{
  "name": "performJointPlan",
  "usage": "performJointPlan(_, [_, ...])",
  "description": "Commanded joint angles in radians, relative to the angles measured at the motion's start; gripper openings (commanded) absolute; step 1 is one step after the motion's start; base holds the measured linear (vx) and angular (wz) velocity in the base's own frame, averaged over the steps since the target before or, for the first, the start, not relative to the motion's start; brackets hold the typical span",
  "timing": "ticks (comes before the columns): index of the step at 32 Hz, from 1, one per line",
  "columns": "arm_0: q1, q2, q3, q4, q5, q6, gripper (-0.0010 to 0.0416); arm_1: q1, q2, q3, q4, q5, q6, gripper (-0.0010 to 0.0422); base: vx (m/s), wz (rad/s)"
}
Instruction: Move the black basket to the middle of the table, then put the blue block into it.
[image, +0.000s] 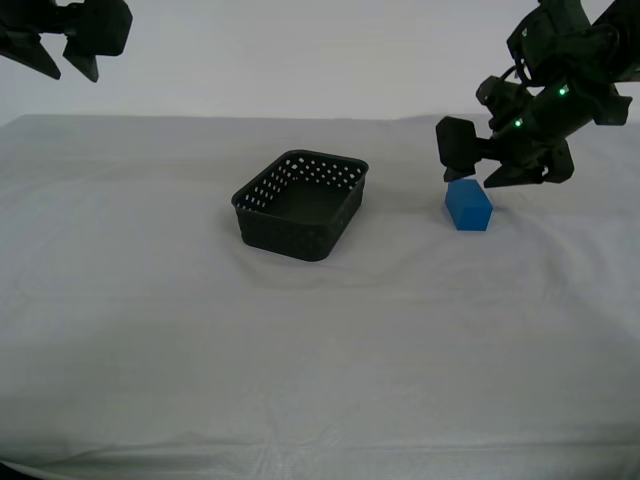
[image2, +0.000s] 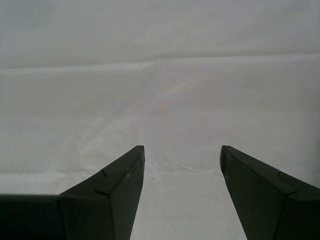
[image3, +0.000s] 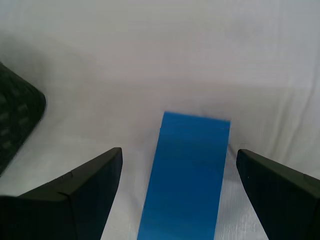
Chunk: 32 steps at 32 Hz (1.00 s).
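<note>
Two end effectors are in your view, and both stand with their jaws spread wide and nothing clamped between them. Your first end effector (image: 484, 170), on the dark arm at the exterior view's right, hangs low just above the small solid bright blue rectangular block (image: 468, 205); in the first wrist view the block (image3: 186, 175) lies on the cloth between the two dark fingers (image3: 80, 200), with a gap on each side, so neither finger touches it. The block rests on the wide table (image: 150, 330), which is covered in a slightly wrinkled pale grey-white cloth, and it sits toward the exterior view's right, near but clearly apart from the small shallow rectangular black plastic basket (image: 300, 205) with rows of small holes in its sides. You can see the basket standing upright and open side up around the middle of the table, turned at a slight angle; one corner of it (image3: 17, 120) shows at the edge of the first wrist view. Your second end effector (image2: 182, 150) looks down on bare cloth only. An arm at the exterior view's top left is raised well clear of the table.
</note>
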Motion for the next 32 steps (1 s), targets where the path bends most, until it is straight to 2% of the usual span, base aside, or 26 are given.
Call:
performJointPlan(1, [0.001,0.040,0.000,-0.012,0.004,-0.003,0.0326,0.002,0.000,0.000,0.003,0.008,0.004,0.0209,0.000,0.000])
performJointPlan(4, [0.003,0.079,0.000,-0.011,0.006,-0.004,0.0324,0.003,0.000,0.000,0.004,0.013,0.008,0.0201,0.000,0.000])
performJointPlan(5, [0.004,0.074,0.000,-0.008,0.026,-0.004,0.0307,0.003,0.000,0.000,0.005,0.033,0.009,0.0193,0.000,0.000])
performJointPlan(8, [0.004,0.070,0.001,-0.013,0.026,-0.001,0.0277,0.003,0.000,0.000,0.005,0.035,0.008,0.0186,0.000,0.000])
performJointPlan(9, [0.004,0.077,0.004,-0.029,0.026,0.000,0.0237,0.004,0.000,0.000,0.005,0.035,0.008,0.0182,0.000,0.000])
performJointPlan(11, [0.004,0.077,0.004,-0.039,0.026,0.000,0.0205,0.004,0.000,0.000,0.005,0.035,0.008,0.0179,0.000,0.000])
performJointPlan(13, [0.005,0.077,0.004,-0.059,0.026,0.004,0.0092,0.004,0.000,0.000,0.006,0.035,0.008,0.0179,0.000,0.000])
performJointPlan(14, [0.005,0.077,0.004,-0.059,0.026,0.004,0.0069,0.005,0.000,0.000,0.007,0.035,0.008,0.0180,0.000,0.000])
performJointPlan(15, [0.005,0.077,0.005,-0.062,0.025,0.004,0.0028,0.005,0.000,0.000,0.007,0.035,0.009,0.0182,0.000,0.000])
performJointPlan(16, [0.005,0.073,0.011,-0.067,-0.005,0.004,0.0002,0.006,0.000,0.000,0.007,0.035,0.010,0.0179,0.000,0.000])
performJointPlan(17, [0.005,0.072,0.014,-0.068,-0.023,0.007,0.0006,0.006,0.000,0.000,0.007,0.035,0.010,0.0178,0.000,0.000])
performJointPlan(18, [0.006,0.068,0.031,-0.082,-0.090,0.012,-0.0001,0.006,0.000,0.000,0.006,0.035,0.009,0.0175,0.000,0.000])
performJointPlan(20, [0.008,0.064,0.046,-0.097,-0.127,0.019,-0.0002,0.006,0.000,0.000,0.007,0.035,0.009,0.0173,0.000,0.000])
performJointPlan(24, [0.048,0.043,0.131,-0.129,-0.264,0.019,-0.0001,0.008,0.000,0.000,0.008,0.035,0.009,0.0171,0.000,0.000])
performJointPlan(26, [0.106,0.042,0.197,-0.154,-0.298,0.019,-0.0001,0.008,0.000,0.000,0.008,0.035,0.009,0.0171,0.000,0.000])
performJointPlan(29, [0.169,0.042,0.250,-0.161,-0.301,0.018,-0.0001,0.008,0.001,0.000,0.009,0.035,0.008,0.0172,0.000,0.000])
performJointPlan(30, [0.230,0.042,0.293,-0.161,-0.301,0.018,-0.0001,0.008,0.002,0.000,0.009,0.035,0.008,0.0172,0.000,0.000])
performJointPlan(32, [0.289,0.042,0.332,-0.161,-0.298,0.018,-0.0001,0.008,0.002,0.000,0.009,0.035,0.008,0.0172,0.000,0.000])
